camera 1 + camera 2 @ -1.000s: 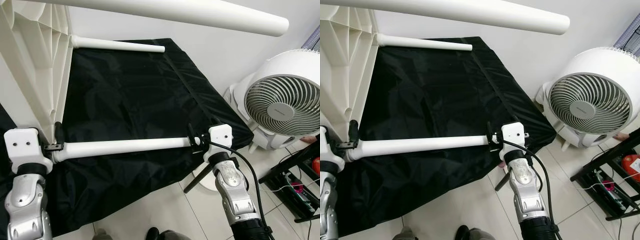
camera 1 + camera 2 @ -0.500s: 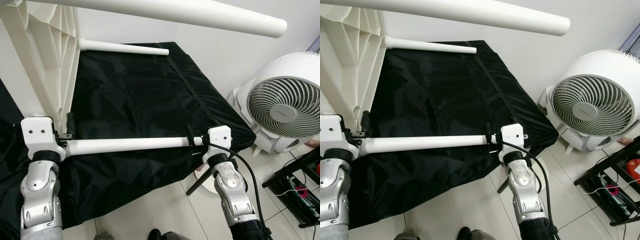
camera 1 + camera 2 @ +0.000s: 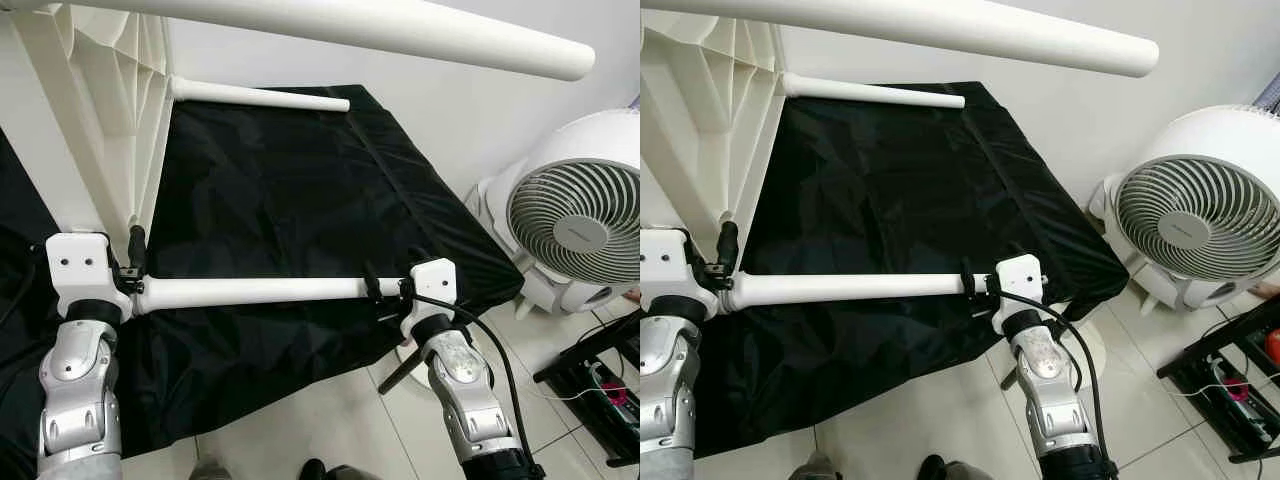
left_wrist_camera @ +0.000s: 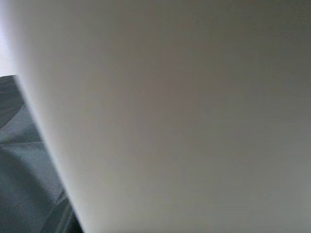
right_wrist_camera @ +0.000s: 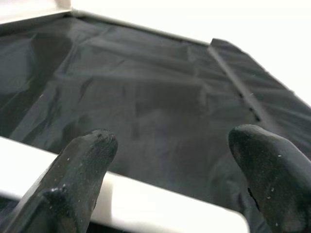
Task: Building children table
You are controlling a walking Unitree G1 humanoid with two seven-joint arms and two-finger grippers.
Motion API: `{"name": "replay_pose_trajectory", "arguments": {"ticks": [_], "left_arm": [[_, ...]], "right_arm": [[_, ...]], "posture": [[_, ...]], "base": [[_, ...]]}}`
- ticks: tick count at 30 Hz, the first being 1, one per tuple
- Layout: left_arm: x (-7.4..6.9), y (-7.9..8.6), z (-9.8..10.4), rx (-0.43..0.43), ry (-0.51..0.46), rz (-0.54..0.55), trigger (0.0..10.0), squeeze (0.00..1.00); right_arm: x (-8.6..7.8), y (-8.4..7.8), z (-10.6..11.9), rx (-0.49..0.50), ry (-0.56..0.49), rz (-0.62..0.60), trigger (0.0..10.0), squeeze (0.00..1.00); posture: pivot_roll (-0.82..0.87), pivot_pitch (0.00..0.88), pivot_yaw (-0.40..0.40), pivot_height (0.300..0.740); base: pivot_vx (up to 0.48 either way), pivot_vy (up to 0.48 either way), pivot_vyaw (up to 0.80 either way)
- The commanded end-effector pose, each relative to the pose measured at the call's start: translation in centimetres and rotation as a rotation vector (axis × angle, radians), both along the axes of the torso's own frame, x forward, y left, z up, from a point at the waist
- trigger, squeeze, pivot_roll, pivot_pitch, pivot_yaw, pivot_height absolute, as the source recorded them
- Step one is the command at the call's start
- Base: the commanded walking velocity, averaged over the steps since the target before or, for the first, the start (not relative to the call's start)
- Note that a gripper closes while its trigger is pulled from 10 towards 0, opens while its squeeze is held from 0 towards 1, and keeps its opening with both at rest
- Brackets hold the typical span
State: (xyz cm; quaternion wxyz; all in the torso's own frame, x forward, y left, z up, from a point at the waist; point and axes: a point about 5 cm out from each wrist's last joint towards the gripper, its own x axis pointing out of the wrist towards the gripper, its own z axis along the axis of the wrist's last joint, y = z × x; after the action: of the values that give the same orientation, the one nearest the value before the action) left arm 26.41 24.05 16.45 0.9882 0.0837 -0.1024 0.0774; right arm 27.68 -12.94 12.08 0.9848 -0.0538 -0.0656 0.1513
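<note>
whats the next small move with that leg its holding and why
Probably a further turn of the white leg into the tabletop. The left gripper sits at the leg's base where it meets the upended top, the right gripper near its free end, fingers straddling it. The joint itself is hidden.

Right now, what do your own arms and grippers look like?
Both arms are jointed silver metal with a white boxy wrist block. The left gripper and right gripper have long black fingers, rounded at the tips. A black cable loops along the right arm.

Head eyes look down; left wrist seemingly pressed close.
</note>
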Motion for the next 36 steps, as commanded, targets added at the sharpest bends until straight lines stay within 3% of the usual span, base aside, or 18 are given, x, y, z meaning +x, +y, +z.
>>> {"name": "replay_pose_trajectory", "arguments": {"ticks": [1, 2, 5, 9, 10, 11, 24, 28, 31, 33, 34, 36], "left_arm": [[0.4, -0.3, -0.2, -0.006, 0.013, 0.002, 10.0, 0.00], [0.4, -0.3, -0.2, -0.003, 0.013, -0.001, 10.0, 0.00], [0.4, -0.3, -0.2, -0.003, 0.012, -0.007, 10.0, 0.00], [0.4, -0.3, -0.2, -0.003, 0.011, -0.008, 10.0, 0.00], [0.3, -0.4, -0.2, -0.006, 0.008, -0.011, 2.9, 0.00], [0.3, -0.4, -0.2, -0.008, 0.004, -0.014, 0.0, 0.00], [-0.5, -0.5, -0.3, -0.021, -0.002, -0.018, 0.0, 0.00], [-1.9, -0.2, -0.6, -0.036, 0.006, 0.019, 0.0, 0.00], [-1.9, -0.2, -0.6, -0.036, 0.006, 0.019, 0.0, 0.00], [-2.8, -0.1, -0.8, -0.045, 0.011, 0.043, 0.0, 0.00], [-4.1, 0.0, -1.0, -0.060, 0.016, 0.082, 0.0, 0.00], [-4.1, 0.0, -1.0, -0.060, 0.016, 0.082, 0.0, 0.00]], "right_arm": [[-0.3, 0.0, -1.0, 0.003, 0.070, 0.023, 10.0, 0.00], [-0.4, 0.2, -1.7, 0.012, 0.143, 0.048, 10.0, 0.00], [-0.6, 0.4, -2.5, 0.001, 0.228, 0.088, 10.0, 0.00], [-0.6, 0.4, -2.7, -0.010, 0.242, 0.098, 10.0, 0.00], [-0.7, 0.3, -2.8, -0.021, 0.243, 0.106, 10.0, 0.00], [-0.6, 0.2, -2.8, -0.026, 0.242, 0.107, 10.0, 0.00], [-0.5, 0.0, -2.5, -0.028, 0.249, 0.119, 10.0, 0.00], [-0.5, -0.2, -2.4, -0.043, 0.244, 0.114, 10.0, 0.00], [-0.5, -0.2, -2.4, -0.043, 0.244, 0.114, 10.0, 0.00], [-0.5, -0.3, -2.3, -0.044, 0.241, 0.113, 10.0, 0.00], [-0.4, -0.4, -2.3, -0.041, 0.238, 0.109, 10.0, 0.00], [-0.4, -0.4, -2.3, -0.041, 0.238, 0.109, 10.0, 0.00]], "posture": [[0.10, 0.101, -0.090, 0.740], [0.10, 0.102, -0.089, 0.740], [0.10, 0.104, -0.087, 0.740], [0.10, 0.104, -0.087, 0.740], [0.10, 0.104, -0.086, 0.740], [0.10, 0.103, -0.085, 0.740], [0.10, 0.106, -0.085, 0.740], [0.11, 0.110, -0.083, 0.740], [0.11, 0.110, -0.083, 0.740], [0.11, 0.111, -0.083, 0.740], [0.12, 0.114, -0.093, 0.740], [0.12, 0.114, -0.093, 0.740]], "base": [[0.000, 0.000, 0.00], [0.000, 0.000, 0.00], [0.000, 0.000, 0.00], [0.000, 0.000, 0.00], [0.000, 0.000, 0.00], [0.000, 0.000, 0.00], [0.000, 0.000, 0.00], [0.000, 0.000, 0.00], [0.000, 0.000, 0.00], [0.000, 0.000, 0.00], [0.000, 0.000, 0.00], [0.000, 0.000, 0.00]]}}
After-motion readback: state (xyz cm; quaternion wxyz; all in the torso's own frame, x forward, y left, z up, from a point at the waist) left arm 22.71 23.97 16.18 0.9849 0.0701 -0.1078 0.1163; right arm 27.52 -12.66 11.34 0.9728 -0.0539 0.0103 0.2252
